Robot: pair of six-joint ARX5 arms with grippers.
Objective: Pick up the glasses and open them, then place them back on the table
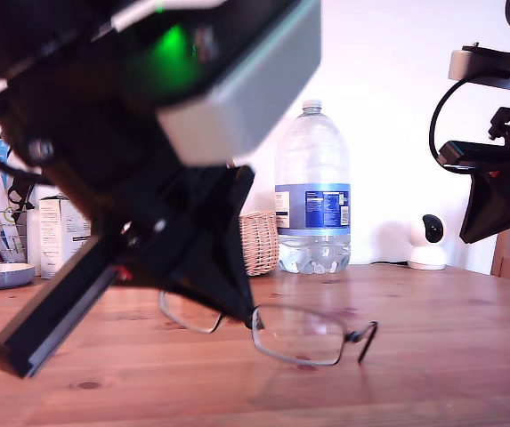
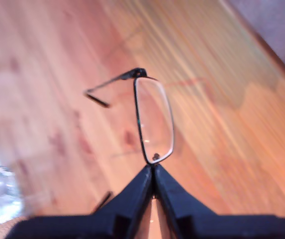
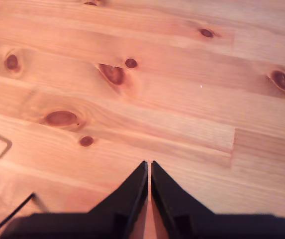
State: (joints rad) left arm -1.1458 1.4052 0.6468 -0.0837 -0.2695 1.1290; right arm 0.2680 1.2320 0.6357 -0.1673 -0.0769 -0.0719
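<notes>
My first gripper pinches glasses; frame crosswise.

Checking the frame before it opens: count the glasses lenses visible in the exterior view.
2. One clear rectangular lens of the thin black metal-framed glasses shows fully, right of my first gripper; another lens is partly hidden behind it.

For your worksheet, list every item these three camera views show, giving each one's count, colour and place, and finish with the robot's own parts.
glasses: one, black frame, held just above the table by the nose bridge
water bottle: one, clear, blue label, centre back
basket: one, tan wicker, beside bottle
camera: one, white, exterior view's right
carton: one, white, exterior view's left
my first hand: black, shut on the glasses
my second hand: black, shut, empty, above bare wood
</notes>
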